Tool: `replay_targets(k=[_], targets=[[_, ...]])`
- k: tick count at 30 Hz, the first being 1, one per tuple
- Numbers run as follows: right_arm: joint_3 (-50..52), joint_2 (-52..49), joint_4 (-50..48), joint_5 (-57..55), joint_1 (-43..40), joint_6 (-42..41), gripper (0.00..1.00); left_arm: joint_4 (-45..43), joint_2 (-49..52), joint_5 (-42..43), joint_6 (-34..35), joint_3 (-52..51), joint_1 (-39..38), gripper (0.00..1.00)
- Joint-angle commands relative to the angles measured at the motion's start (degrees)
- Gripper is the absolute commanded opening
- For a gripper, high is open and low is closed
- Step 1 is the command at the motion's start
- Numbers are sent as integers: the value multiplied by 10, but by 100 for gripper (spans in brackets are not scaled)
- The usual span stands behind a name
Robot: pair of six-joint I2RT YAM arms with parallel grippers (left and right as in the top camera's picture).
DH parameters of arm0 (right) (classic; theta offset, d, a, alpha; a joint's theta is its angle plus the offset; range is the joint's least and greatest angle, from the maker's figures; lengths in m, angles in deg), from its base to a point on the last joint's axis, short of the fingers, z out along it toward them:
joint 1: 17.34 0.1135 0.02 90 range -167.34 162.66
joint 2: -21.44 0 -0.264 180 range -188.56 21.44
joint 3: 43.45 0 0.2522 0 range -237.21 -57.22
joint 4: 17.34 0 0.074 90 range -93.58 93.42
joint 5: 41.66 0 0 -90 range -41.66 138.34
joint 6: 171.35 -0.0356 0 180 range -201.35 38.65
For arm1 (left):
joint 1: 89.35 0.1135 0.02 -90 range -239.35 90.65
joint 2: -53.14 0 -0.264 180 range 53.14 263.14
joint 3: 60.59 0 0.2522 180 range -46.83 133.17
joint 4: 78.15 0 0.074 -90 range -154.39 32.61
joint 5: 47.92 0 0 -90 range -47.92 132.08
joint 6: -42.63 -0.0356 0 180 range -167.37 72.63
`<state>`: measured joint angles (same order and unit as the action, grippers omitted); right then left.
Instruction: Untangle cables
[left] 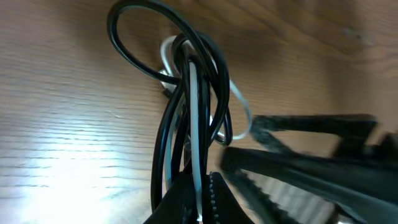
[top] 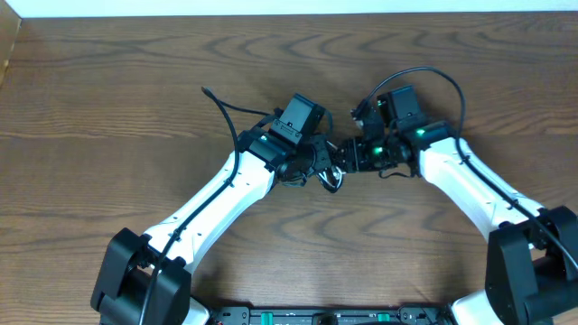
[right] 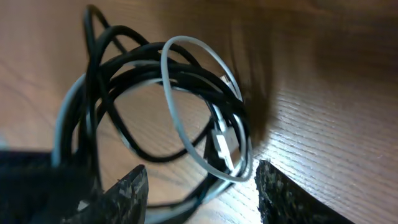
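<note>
Brown wood grain covered the counter (top: 108,108) from edge to edge. At its near edge stood the black bases of the two arms. From them the white left arm (top: 212,194) and right arm (top: 461,181) slanted inward and away, meeting about the middle of the counter. Between their ends hung the cables (top: 330,177), a small tangled bundle above the wood. The left tool (left: 199,196) was clamped narrow on several strands at once. The black cable (left: 166,124) and the white cable (left: 195,112) ran out of its fingers side by side before curling into loops. The right tool (right: 200,180) had its jaws standing apart and gripped nothing, with the lower edge of the bundle lying in the gap between its fingers. The white cable's small plug (right: 222,146) rested there against the black loops. Farther off, a thicker black wire (top: 221,104) trailed from the left arm toward the far left, and another wire (top: 442,77) arched over the right arm's wrist. A pale strip (top: 271,7) ran along the far edge.
</note>
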<state>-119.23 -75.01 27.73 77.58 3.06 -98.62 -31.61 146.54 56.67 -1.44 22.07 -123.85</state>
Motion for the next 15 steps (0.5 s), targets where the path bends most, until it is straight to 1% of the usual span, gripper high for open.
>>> replay_targets(k=[1, 6, 8, 9, 10, 12, 13, 15], targets=[[-5, -19, -5, -60, 17, -64, 52, -13, -15, 52, -14, 6, 7, 7], [-5, -40, -5, -112, 17, -113, 51, -25, -19, 110, -23, 7, 29, 7], [-5, -50, -5, -137, 15, -130, 47, -25, -23, 128, -32, 8, 40, 8], [-5, -55, -5, -146, 13, -138, 44, -25, -25, 137, -37, 8, 44, 8], [-5, -58, -8, -150, 11, -141, 34, -25, -27, 144, -40, 8, 48, 8], [-5, -59, -19, -150, 7, -140, 12, -23, -29, 154, -44, 8, 55, 7], [-5, -59, -27, -150, 5, -139, 7, -19, -29, 156, -47, 8, 57, 8], [-5, -55, -43, -147, 0, -134, 1, -9, -29, 159, -55, 7, 59, 7]])
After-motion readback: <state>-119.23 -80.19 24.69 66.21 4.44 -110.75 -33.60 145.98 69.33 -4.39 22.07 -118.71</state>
